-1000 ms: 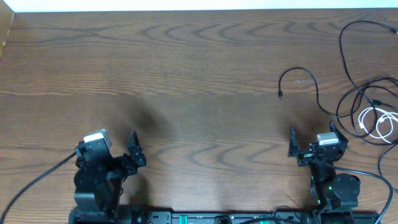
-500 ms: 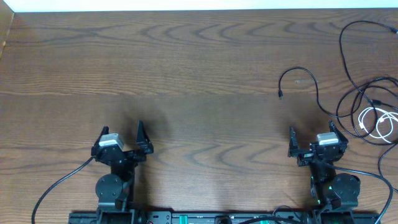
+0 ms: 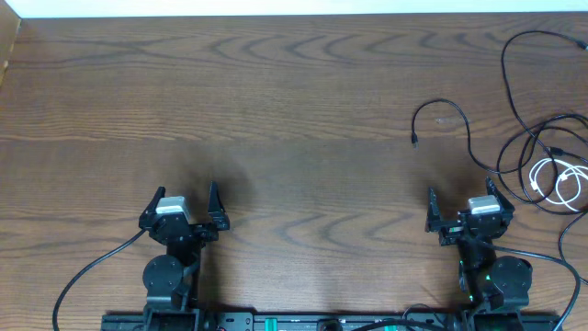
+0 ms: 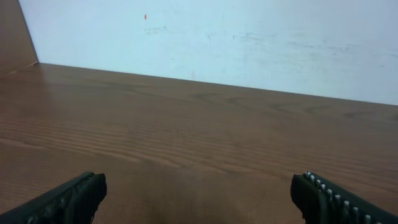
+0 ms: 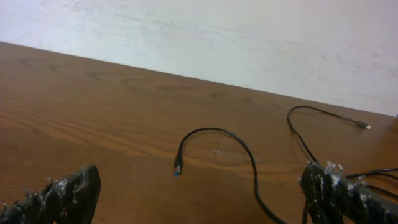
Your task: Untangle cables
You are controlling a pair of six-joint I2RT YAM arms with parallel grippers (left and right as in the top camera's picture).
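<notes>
Wooden desk [image 3: 294, 92]; tangle of black cables [image 3: 528, 138] around one coiled white cable [image 3: 560, 181], right edge of frame, plug end [image 3: 414, 141] trailing left; left gripper [image 3: 186, 191] lower left, right gripper [image 3: 461, 191] lower right, both spread wide, apart from the cables.

**Count of items.** One left pincer [image 3: 186, 189] and one right pincer [image 3: 461, 188], two in all. One wooden surface [image 3: 303, 83]. One white cable [image 3: 535, 180]. The black cables [image 3: 439, 101] overlap, so their count cannot be told. At least three plug ends [image 5: 178, 168] are visible.
</notes>
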